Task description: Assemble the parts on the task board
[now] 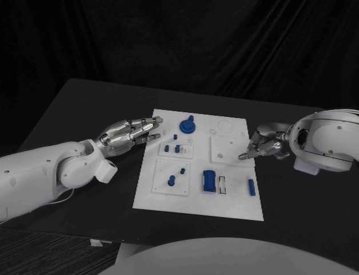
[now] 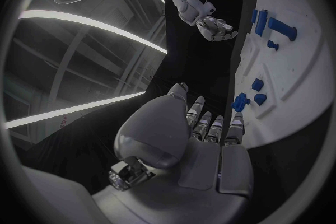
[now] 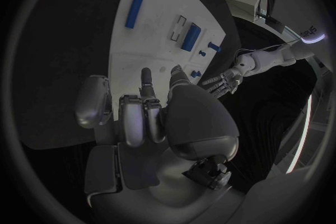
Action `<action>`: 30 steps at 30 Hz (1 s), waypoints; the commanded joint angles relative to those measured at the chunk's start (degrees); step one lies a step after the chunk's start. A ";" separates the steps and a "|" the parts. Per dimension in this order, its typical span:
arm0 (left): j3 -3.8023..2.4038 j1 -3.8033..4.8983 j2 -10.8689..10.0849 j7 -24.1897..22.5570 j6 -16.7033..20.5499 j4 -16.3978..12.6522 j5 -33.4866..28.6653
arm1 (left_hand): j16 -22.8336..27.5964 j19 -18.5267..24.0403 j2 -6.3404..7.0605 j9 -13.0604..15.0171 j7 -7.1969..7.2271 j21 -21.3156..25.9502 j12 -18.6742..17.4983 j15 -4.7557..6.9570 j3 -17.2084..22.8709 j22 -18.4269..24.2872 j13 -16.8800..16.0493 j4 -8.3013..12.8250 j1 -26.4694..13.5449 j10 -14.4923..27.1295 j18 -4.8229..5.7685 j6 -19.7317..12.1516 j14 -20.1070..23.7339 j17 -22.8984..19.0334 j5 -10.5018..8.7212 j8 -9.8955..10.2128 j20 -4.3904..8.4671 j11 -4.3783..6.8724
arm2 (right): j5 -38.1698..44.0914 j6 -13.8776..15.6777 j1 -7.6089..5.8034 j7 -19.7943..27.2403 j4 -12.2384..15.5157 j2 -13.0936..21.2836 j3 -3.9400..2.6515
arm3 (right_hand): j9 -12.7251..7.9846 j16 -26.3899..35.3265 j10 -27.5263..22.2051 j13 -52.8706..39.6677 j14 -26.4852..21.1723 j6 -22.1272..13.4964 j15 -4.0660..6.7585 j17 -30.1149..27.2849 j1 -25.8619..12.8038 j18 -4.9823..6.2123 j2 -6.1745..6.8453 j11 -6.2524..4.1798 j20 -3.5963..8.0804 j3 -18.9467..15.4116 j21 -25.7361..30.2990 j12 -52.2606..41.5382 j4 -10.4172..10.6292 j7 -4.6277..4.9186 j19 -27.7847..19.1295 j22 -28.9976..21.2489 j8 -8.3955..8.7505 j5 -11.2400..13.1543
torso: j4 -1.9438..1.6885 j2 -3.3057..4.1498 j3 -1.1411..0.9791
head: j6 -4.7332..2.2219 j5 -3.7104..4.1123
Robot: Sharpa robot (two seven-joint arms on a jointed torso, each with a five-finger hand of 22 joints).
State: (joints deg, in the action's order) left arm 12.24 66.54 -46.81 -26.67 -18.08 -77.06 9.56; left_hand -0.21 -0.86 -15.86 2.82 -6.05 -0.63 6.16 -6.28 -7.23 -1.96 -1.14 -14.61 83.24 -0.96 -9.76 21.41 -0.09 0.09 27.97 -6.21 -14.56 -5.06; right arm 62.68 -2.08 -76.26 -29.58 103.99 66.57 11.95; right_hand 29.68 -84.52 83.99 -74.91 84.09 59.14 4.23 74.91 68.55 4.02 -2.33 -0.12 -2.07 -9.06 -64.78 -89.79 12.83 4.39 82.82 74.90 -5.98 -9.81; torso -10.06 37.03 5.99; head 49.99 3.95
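The white task board (image 1: 229, 200) lies mid-table. On it sit a blue knob-shaped part (image 1: 187, 124), short pegs (image 1: 174, 148), an upright peg (image 1: 171, 180), a blue block (image 1: 207, 180) and a slim bar (image 1: 252, 187). My left hand (image 1: 130, 133) hovers at the board's left edge, fingers stretched out and empty; its wrist view shows the fingers (image 2: 210, 126) straight, close to the knob (image 2: 240, 102). My right hand (image 1: 262, 146) is at the board's right edge with its fingers curled in, holding nothing; in its wrist view the folded fingers (image 3: 140, 117) sit near the board (image 3: 147, 28).
The black table (image 1: 72, 114) surrounds the board, with bare room at the left and far side. The board's upper right has empty round and square recesses (image 1: 226, 143). Each wrist view also shows the other hand: right hand (image 2: 215, 28), left hand (image 3: 223, 81).
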 commanded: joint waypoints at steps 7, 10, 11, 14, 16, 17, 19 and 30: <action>-0.04 -0.12 0.34 -0.66 -0.69 0.16 -0.27 | 0.15 -0.01 -0.20 0.03 -0.33 0.00 0.35 -0.23 0.47 0.04 -0.07 0.09 0.65 0.05 -0.64 0.08 0.07 -0.07 0.26 -0.26 -0.59 -0.65 | 7.21 -8.63 0.98 -6.90 -0.92 -0.21 0.01 | -1.39 -0.64 6.01 -15.09 3.96 8.41 1.30 2.82 0.06 0.49 -1.21 -1.96 1.04 0.68 -2.71 -0.21 -1.74 -2.45 1.31 8.24 -1.88 -1.60 | 0.01 0.16 -0.02 | 0.01 0.82; -0.04 -0.13 0.26 -0.87 -0.52 0.14 -0.27 | 0.17 0.00 -0.19 0.03 -0.33 0.01 0.34 -0.22 0.48 0.05 -0.07 0.10 0.65 0.05 -0.64 0.12 0.08 -0.08 0.26 -0.27 -0.59 -0.65 | 8.70 -9.92 1.43 -7.16 -1.08 -0.61 0.02 | -1.47 -0.73 6.01 -15.09 3.98 9.35 1.57 2.76 -0.24 0.38 -1.13 -2.23 1.37 0.87 -3.19 -0.21 -2.04 -2.75 1.60 8.47 -1.97 0.19 | 0.06 0.19 -0.02 | 0.01 1.15; -0.04 -0.13 0.25 -0.91 -0.49 0.14 -0.27 | 0.17 0.00 -0.19 0.03 -0.33 0.01 0.34 -0.22 0.48 0.05 -0.07 0.10 0.65 0.05 -0.64 0.12 0.08 -0.08 0.26 -0.27 -0.59 -0.65 | 8.97 -10.20 1.55 -7.21 -1.12 -0.70 0.02 | -1.51 -0.74 6.01 -15.09 3.98 9.54 1.62 2.73 -0.46 0.37 -1.06 -2.27 1.43 0.87 -3.21 -0.21 -2.06 -2.78 1.65 8.50 -1.95 0.63 | 0.04 0.17 0.00 | 0.01 1.23; -0.04 -0.13 0.28 -0.95 -0.49 0.13 -0.27 | 0.17 0.00 -0.19 0.03 -0.33 0.01 0.34 -0.22 0.48 0.05 -0.07 0.10 0.65 0.05 -0.64 0.12 0.08 -0.08 0.26 -0.27 -0.59 -0.65 | 9.53 -10.95 2.03 -7.33 -1.13 -0.91 0.02 | -1.77 -0.64 6.01 -15.09 3.91 9.38 1.63 2.37 -1.07 0.40 -0.98 -2.25 1.51 0.86 -2.96 -0.21 -2.00 -2.71 1.64 8.47 -1.58 1.65 | 0.07 0.18 -0.01 | 0.01 1.25; -0.04 -0.14 0.32 -0.96 -0.51 0.12 -0.27 | 0.17 0.00 -0.19 0.03 -0.33 0.01 0.34 -0.22 0.48 0.05 -0.07 0.10 0.65 0.05 -0.64 0.12 0.08 -0.08 0.26 -0.27 -0.59 -0.65 | 9.75 -11.27 2.37 -7.38 -1.17 -1.04 0.03 | -1.91 -0.59 6.01 -15.09 3.87 9.23 1.61 2.19 -1.27 0.43 -0.99 -2.20 1.51 0.88 -2.80 -0.21 -1.98 -2.65 1.61 8.44 -1.38 1.85 | 0.11 0.21 -0.09 | 0.01 1.12; -0.04 -0.14 0.33 -0.97 -0.51 0.12 -0.27 | 0.17 0.00 -0.19 0.03 -0.33 0.01 0.34 -0.22 0.48 0.05 -0.07 0.10 0.65 0.05 -0.64 0.12 0.08 -0.08 0.26 -0.27 -0.59 -0.65 | 9.84 -11.37 2.54 -7.40 -1.23 -1.13 0.03 | -2.00 -0.54 6.01 -15.09 3.85 9.13 1.60 2.06 -1.41 0.44 -0.98 -2.17 1.50 0.89 -2.71 -0.21 -1.97 -2.61 1.59 8.42 -1.25 1.94 | 0.09 0.22 -0.09 | 0.01 1.12; -0.04 -0.14 0.35 -1.02 -0.49 0.11 -0.27 | 0.17 0.00 -0.19 0.03 -0.33 0.01 0.34 -0.22 0.48 0.05 -0.07 0.10 0.65 0.05 -0.64 0.12 0.08 -0.08 0.26 -0.27 -0.59 -0.65 | 9.94 -11.47 2.85 -7.44 -1.38 -1.33 0.03 | -2.06 -0.54 6.01 -15.09 3.84 9.07 1.59 2.05 -1.48 0.45 -0.99 -2.15 1.50 0.90 -2.63 -0.21 -1.96 -2.59 1.57 8.41 -1.17 2.00 | 0.07 0.16 -0.09 | 0.01 1.11; -0.04 -0.18 0.25 -1.02 -0.53 0.09 -0.27 | 0.17 0.00 -0.20 0.02 -0.35 0.01 0.36 -0.16 0.52 0.06 -0.07 0.11 0.66 0.05 -0.63 0.04 0.08 -0.08 0.27 -0.25 -0.58 -0.68 | 10.11 -11.70 5.06 -7.51 -1.83 -2.18 0.03 | -2.15 -0.47 6.01 -15.09 3.80 9.04 1.57 1.85 -1.45 0.48 -0.96 -2.13 1.49 0.96 -2.47 -0.21 -2.07 -2.58 1.54 8.37 -1.08 2.04 | 0.06 0.14 -0.13 | 0.01 1.43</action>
State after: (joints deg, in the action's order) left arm 12.24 66.45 -46.61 -26.74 -18.10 -76.85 9.56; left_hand -0.21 -1.07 -16.08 2.82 -6.04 -0.63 6.16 -6.25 -7.08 -1.94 -1.14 -14.46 83.46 -0.93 -9.75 21.40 -0.12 0.07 27.97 -6.21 -14.77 -5.45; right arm 71.90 -12.62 -71.56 -35.81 102.19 64.41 11.98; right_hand 27.58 -85.02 84.01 -74.94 84.00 68.19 5.39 74.90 67.53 4.02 -3.32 -1.99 -0.93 -8.12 -67.56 -89.79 11.13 1.62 83.96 74.94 -7.35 -8.16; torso -9.98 37.18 5.89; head 49.99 5.31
